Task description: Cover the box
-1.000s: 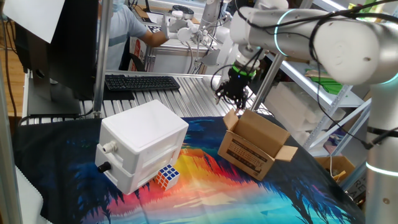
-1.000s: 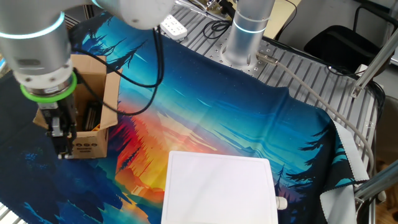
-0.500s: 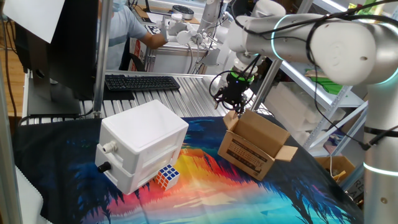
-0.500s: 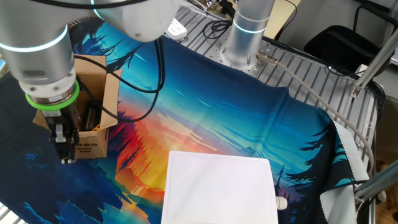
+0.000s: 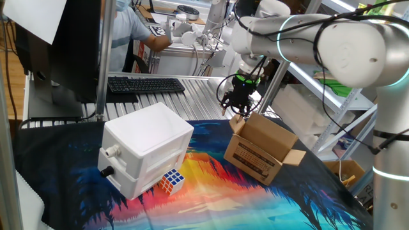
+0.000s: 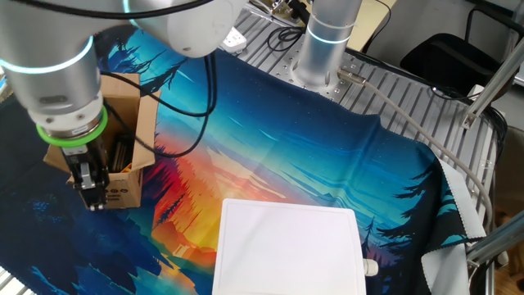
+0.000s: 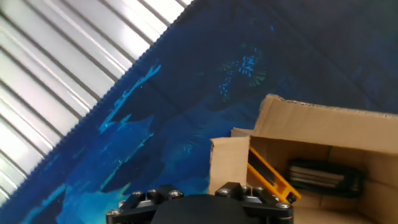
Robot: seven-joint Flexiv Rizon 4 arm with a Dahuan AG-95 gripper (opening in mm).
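The small brown cardboard box (image 5: 262, 151) sits on the right part of the cloth in one fixed view. Its top is open. Its flaps stick up and out. One side has black print on it. In the hand view (image 7: 323, 162) a dark thing and a yellow strip lie inside it.

The black two-finger gripper (image 5: 234, 108) hangs at the end of the big white robot arm (image 5: 332, 45) and points down. It is at the box's far corner, right by an upright flap. In the other fixed view (image 6: 92, 187) it is high up by the box's top. I cannot tell if the jaws are apart or together, and I cannot tell if they touch the flap. The fingertips do not show in the hand view.

The table is covered by a bright cloth with blue trees and an orange sky (image 6: 278, 156). A big white plastic box with knobs (image 5: 144, 153) stands near the middle. A little colored puzzle cube (image 5: 171, 181) leans just beside it. Past the cloth the table top is ribbed silver metal (image 7: 56, 81). A black keyboard (image 5: 146, 84) lies on it. A person in a light blue shirt (image 5: 131, 29) is behind the table.
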